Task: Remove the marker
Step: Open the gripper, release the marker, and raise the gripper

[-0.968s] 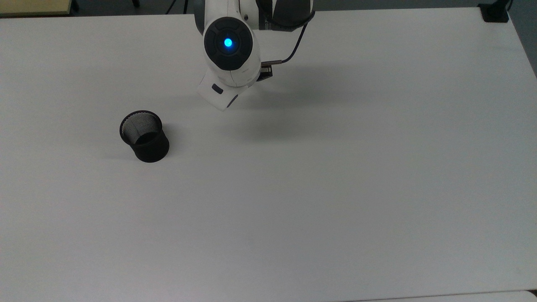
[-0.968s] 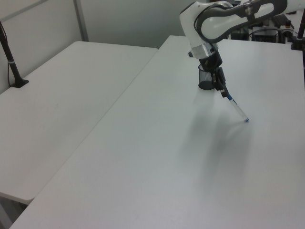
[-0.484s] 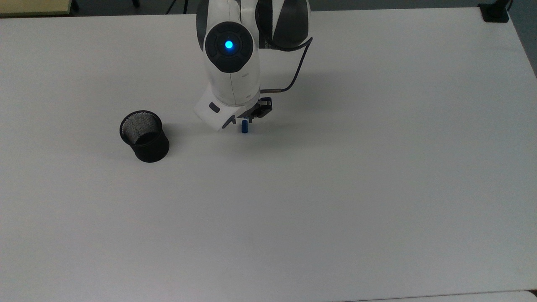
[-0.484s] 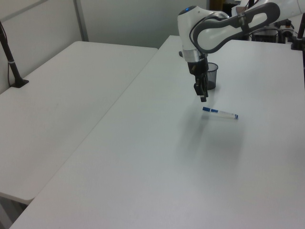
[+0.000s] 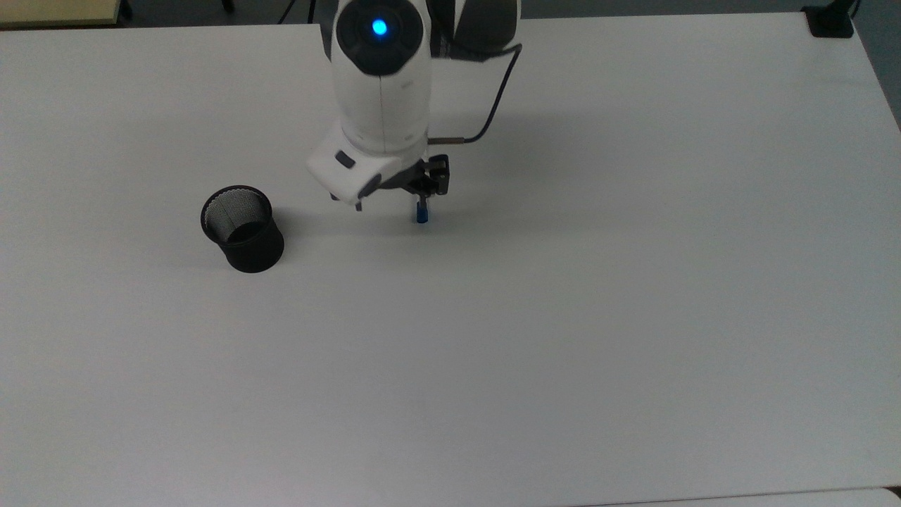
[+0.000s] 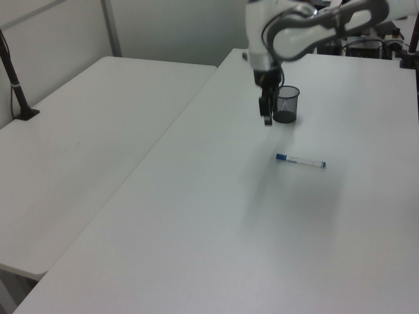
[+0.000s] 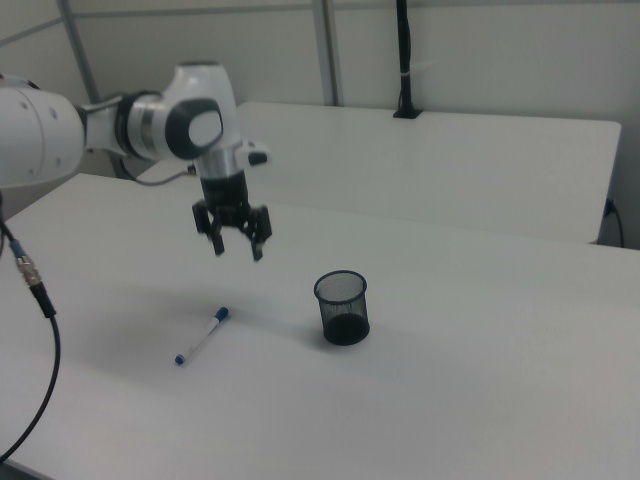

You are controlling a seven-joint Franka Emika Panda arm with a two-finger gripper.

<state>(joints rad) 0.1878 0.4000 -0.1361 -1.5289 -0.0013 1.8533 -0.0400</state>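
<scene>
The marker (image 6: pixel 300 161), white with a blue cap, lies flat on the white table (image 6: pixel 216 248), outside the black mesh cup (image 6: pixel 286 104). In the right view the marker (image 7: pixel 202 336) rests to the right view's left of the cup (image 7: pixel 342 308). My gripper (image 7: pixel 236 247) hangs open and empty in the air above the table, between marker and cup. In the top view the arm covers most of the marker, and just its blue end (image 5: pixel 421 215) pokes out below the gripper (image 5: pixel 389 204). The cup (image 5: pixel 243 229) stands upright with nothing in it.
A second white table (image 6: pixel 78 150) adjoins on the left view's left, with a black post (image 6: pixel 13 72) clamped at its edge. A black cable (image 7: pixel 35 300) hangs at the right view's left. Open tabletop (image 5: pixel 563 352) lies all around.
A few moments ago the gripper held the marker slanted with its tip on the table. It has since let go; the marker fell flat and the open gripper rose away.
</scene>
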